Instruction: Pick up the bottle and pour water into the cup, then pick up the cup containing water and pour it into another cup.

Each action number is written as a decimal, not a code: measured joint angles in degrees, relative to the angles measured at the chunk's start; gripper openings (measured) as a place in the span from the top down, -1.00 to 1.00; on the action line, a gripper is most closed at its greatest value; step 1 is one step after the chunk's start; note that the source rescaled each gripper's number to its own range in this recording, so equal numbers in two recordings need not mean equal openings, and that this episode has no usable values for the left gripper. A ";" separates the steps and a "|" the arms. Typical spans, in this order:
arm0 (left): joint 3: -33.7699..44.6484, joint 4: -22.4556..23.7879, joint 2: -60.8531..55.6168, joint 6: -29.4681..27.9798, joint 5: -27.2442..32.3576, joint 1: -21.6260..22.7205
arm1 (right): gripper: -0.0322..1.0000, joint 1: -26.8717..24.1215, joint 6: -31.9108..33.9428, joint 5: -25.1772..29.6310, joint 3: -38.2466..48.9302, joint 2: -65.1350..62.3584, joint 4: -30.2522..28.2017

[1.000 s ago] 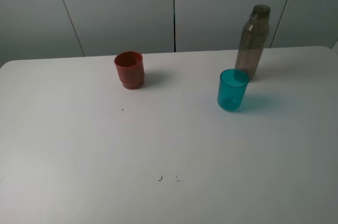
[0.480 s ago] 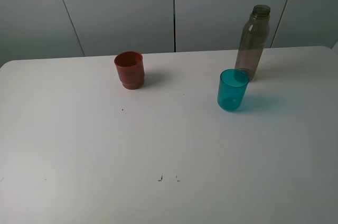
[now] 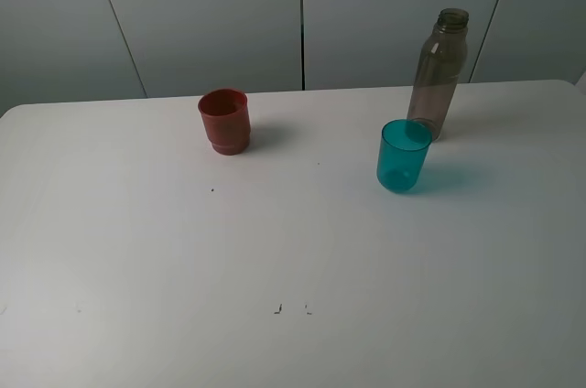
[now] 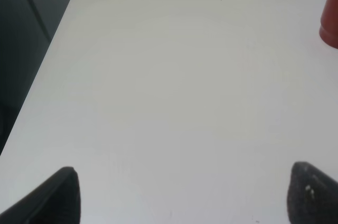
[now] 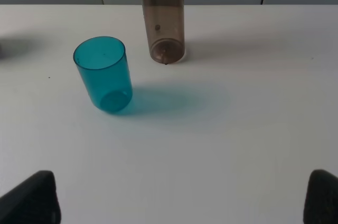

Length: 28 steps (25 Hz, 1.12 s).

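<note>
Exterior high view: the white table (image 3: 165, 260) carries a tall smoky grey-brown translucent plastic bottle (image 3: 438, 74), uncapped and upright, a translucent teal-blue plastic tumbler (image 3: 402, 156) just beside it, and an opaque red-brown plastic cup (image 3: 224, 121) well apart from both. Neither arm appears here. Right wrist view: the right gripper (image 5: 182, 203) has its fingers spread wide and empty; the tumbler (image 5: 104, 74) and bottle (image 5: 162, 15) stand ahead of it. Left wrist view: the left gripper (image 4: 185, 197) is likewise spread, empty, the red-brown cup (image 4: 330, 15) far ahead, off to one side.
</note>
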 joint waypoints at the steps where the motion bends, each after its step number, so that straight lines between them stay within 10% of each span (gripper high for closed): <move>1: 0.00 0.00 0.00 0.00 0.00 0.00 | -0.99 0.00 0.00 0.00 0.00 0.00 0.00; 16: 0.00 0.00 0.00 0.00 0.00 0.00 | -0.99 -0.10 0.00 0.00 0.00 0.00 0.00; 28: 0.00 0.00 0.00 0.00 0.00 0.00 | -0.99 -10.34 -9.36 -0.23 0.00 0.00 8.51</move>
